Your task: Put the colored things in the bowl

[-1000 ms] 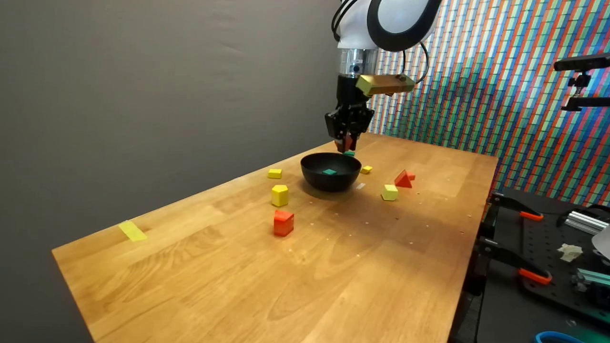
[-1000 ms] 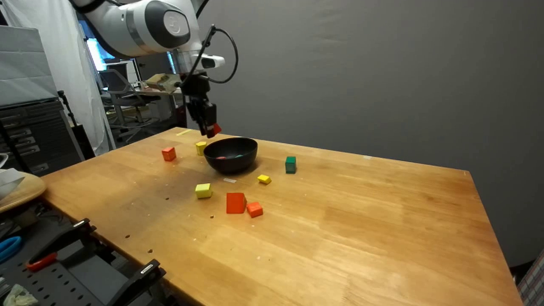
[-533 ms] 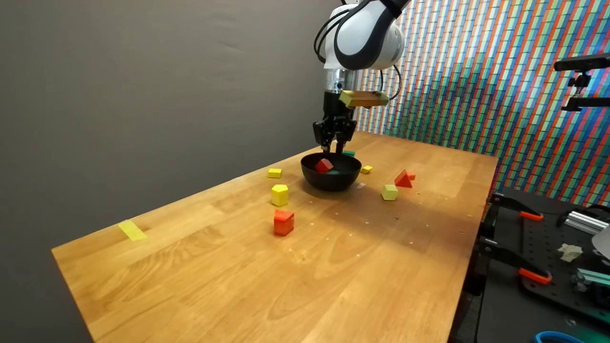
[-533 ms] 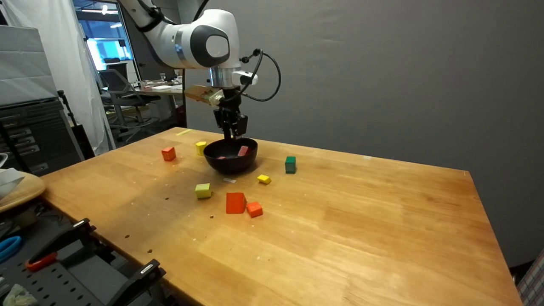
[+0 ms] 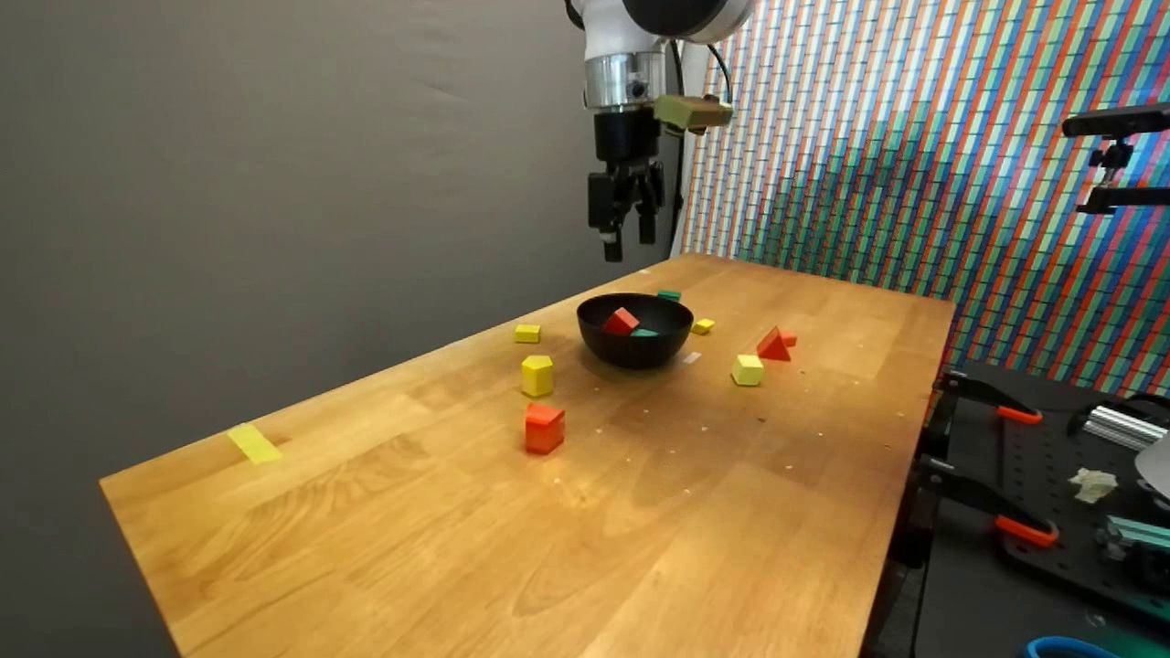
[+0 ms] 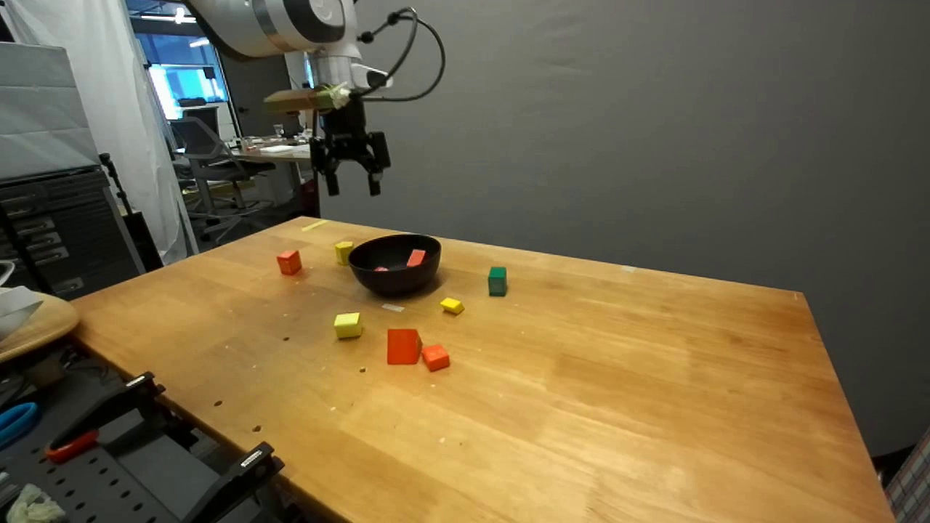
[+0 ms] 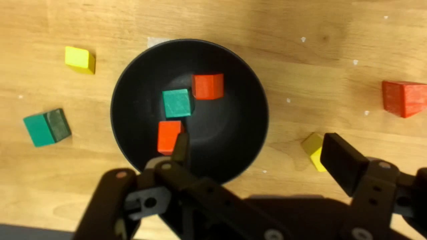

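My gripper hangs open above the table, high over the bowl's far side, nothing between its fingers. The black bowl holds a red block, a teal block and an orange block, partly covered by a finger in the wrist view. Out on the table lie a green block, a small yellow block, a pale yellow block, a red wedge and a small orange block. Another red block, a yellow prism and a flat yellow block stand beyond.
Flat yellow tape is stuck near the table's corner. A white scrap lies beside the bowl. Black clamps grip the side table along one edge, and a grey wall rises behind the table.
One second ago the gripper held a red block above the bowl. The block dropped into the bowl, and the gripper has since opened wider, risen and turned.
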